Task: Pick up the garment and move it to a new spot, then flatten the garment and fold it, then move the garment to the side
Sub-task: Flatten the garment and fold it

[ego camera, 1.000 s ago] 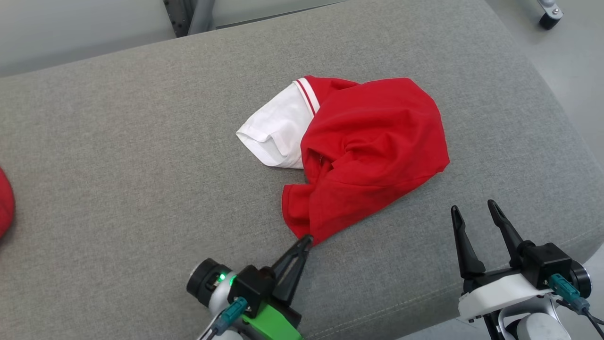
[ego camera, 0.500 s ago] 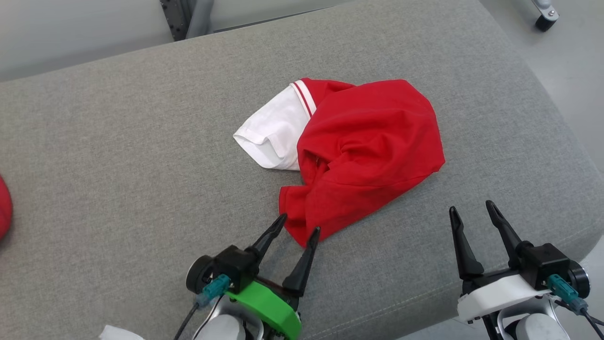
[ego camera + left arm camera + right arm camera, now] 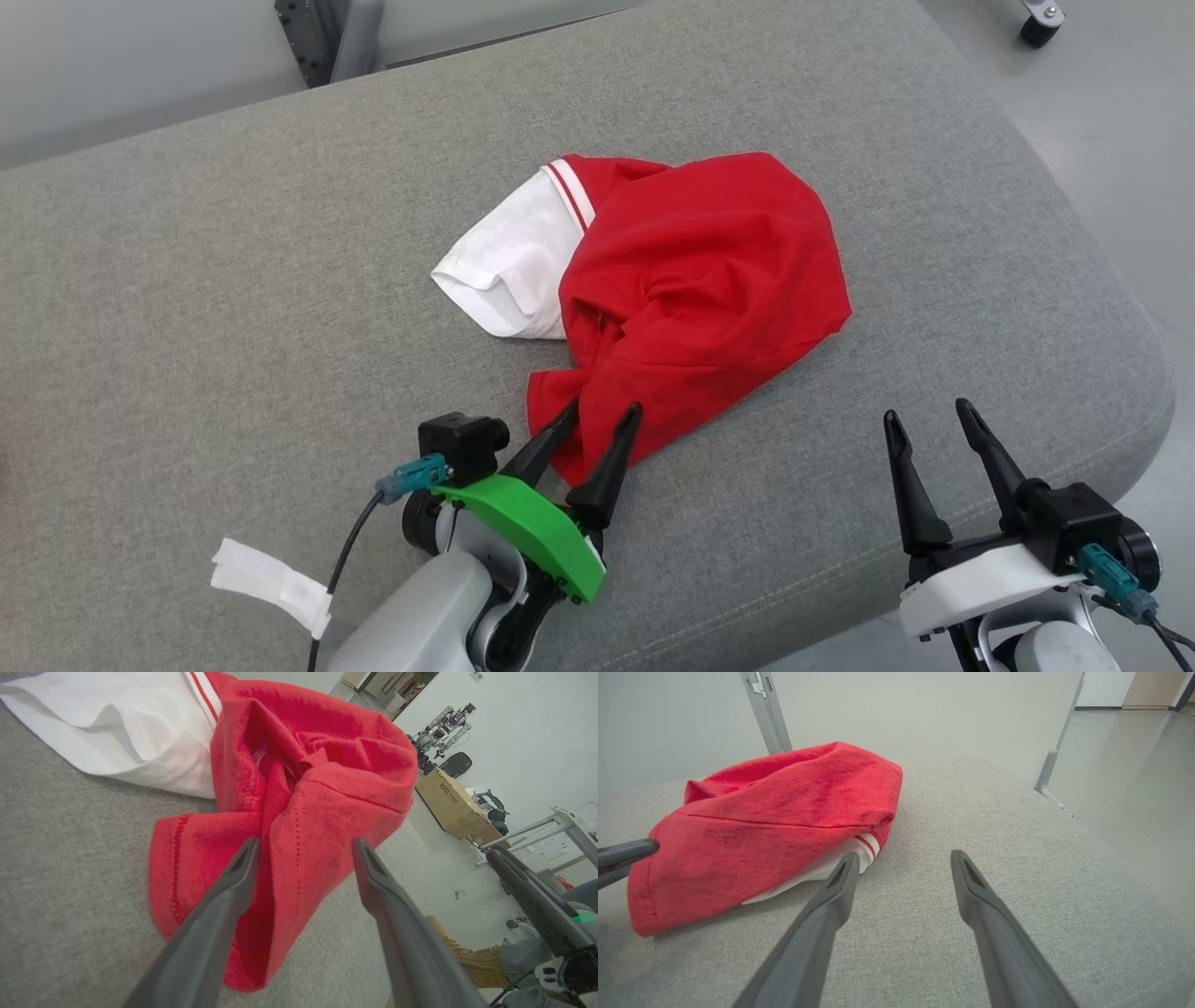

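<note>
The crumpled red-and-white garment (image 3: 691,280) lies bunched near the middle of the grey upholstered surface (image 3: 233,280). The left pincer (image 3: 603,407) is spread, its fingers either side of the garment's near red corner. The right pincer (image 3: 926,411), also spread, hovers apart from the cloth near the surface's front right edge

Garment (image 3: 691,271): bunched, inner folds hidden; white part cut off by the left wrist view's top edge.
Left gripper (image 3: 603,407): covers part of the near red corner.
Box (image 3: 449,808): print too small to read.
Wheel (image 3: 1034,28): cut by the head view's top edge.
</note>
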